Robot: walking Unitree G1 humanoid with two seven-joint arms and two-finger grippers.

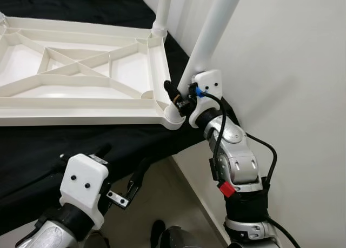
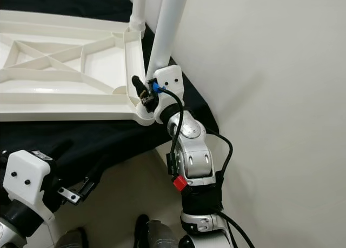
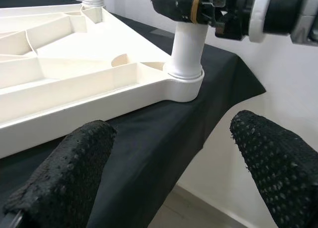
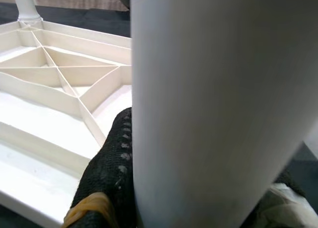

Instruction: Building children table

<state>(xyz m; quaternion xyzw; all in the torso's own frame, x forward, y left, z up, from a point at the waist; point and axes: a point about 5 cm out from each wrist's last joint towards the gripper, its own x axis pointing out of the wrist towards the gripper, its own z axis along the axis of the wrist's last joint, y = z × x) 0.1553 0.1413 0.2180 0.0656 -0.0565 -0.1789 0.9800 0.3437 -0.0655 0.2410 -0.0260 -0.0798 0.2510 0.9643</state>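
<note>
The left gripper [image 1: 121,191] is held open just above the height of the surface's [image 1: 65,145] near edge. Beyond it, the right gripper [image 1: 181,99] is clenched around a leg [image 1: 208,37], which stands upright in the near corner of the upturned tabletop [image 1: 81,69].

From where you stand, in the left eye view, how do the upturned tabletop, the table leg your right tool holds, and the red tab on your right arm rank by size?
1. Upturned tabletop, largest.
2. Table leg, gripped by the right tool; its top runs out of frame.
3. Red tab, smallest.
</note>
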